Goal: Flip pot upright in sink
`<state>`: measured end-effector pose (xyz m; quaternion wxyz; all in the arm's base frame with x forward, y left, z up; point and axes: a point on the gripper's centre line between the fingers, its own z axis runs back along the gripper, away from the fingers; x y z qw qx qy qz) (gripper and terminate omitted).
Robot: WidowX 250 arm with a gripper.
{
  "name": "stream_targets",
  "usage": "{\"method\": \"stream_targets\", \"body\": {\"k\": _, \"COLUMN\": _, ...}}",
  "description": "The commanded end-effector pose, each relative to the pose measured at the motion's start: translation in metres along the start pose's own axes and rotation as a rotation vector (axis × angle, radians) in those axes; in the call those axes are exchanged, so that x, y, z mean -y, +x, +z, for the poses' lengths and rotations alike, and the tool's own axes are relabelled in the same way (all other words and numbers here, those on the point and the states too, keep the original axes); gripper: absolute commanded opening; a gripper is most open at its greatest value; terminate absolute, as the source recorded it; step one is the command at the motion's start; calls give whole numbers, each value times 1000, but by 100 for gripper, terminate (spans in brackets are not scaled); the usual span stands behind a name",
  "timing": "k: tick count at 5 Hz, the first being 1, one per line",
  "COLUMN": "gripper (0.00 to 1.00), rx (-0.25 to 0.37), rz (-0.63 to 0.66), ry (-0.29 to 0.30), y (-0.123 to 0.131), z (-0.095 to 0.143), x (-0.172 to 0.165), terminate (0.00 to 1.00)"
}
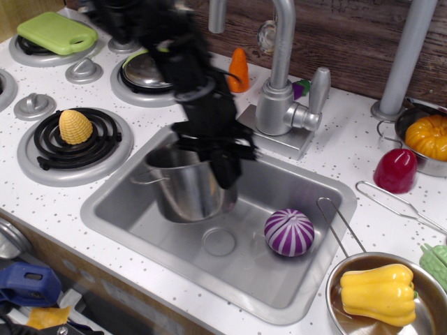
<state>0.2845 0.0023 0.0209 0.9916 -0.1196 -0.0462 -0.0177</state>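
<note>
On the white speckled counter, the grey sink [279,279] near the front edge holds the steel pot [183,188] standing mouth-up at its left end, the black gripper [222,166] clenched on its right rim, a purple striped ball [289,232] well apart.

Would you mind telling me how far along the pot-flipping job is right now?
Mostly done: the shiny stainless-steel cylindrical pot sits roughly upright, mouth up, in the grey rectangular sink. In hand: the black gripper is at its rim, apparently clamping it. Left: release and withdraw, leaving the pot beside the purple striped ball.
</note>
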Motion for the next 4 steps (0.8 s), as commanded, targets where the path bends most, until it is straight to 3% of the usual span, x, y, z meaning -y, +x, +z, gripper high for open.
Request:
{"method": "stream_targets", "body": {"k": 1, "gripper": 100, "rx": 135, "rz": -60, "ry": 289, "y": 6, "z": 1, "x": 6, "terminate": 0}}
{"method": "stream_targets", "body": {"k": 2, "gripper": 100, "rx": 162, "rz": -96, "ry": 362, "y": 4, "z": -8, "x": 4, "terminate": 0}}
{"method": "stream_targets", "body": {"k": 3, "gripper": 100, "rx": 162, "rz": -96, "ry": 362, "y": 4, "z": -8, "x": 4, "terminate": 0}}
{"method": "stream_targets", "body": {"k": 4, "gripper": 100, "rx": 162, "rz": -96, "ry": 362, "y": 4, "z": -8, "x": 4, "terminate": 100}}
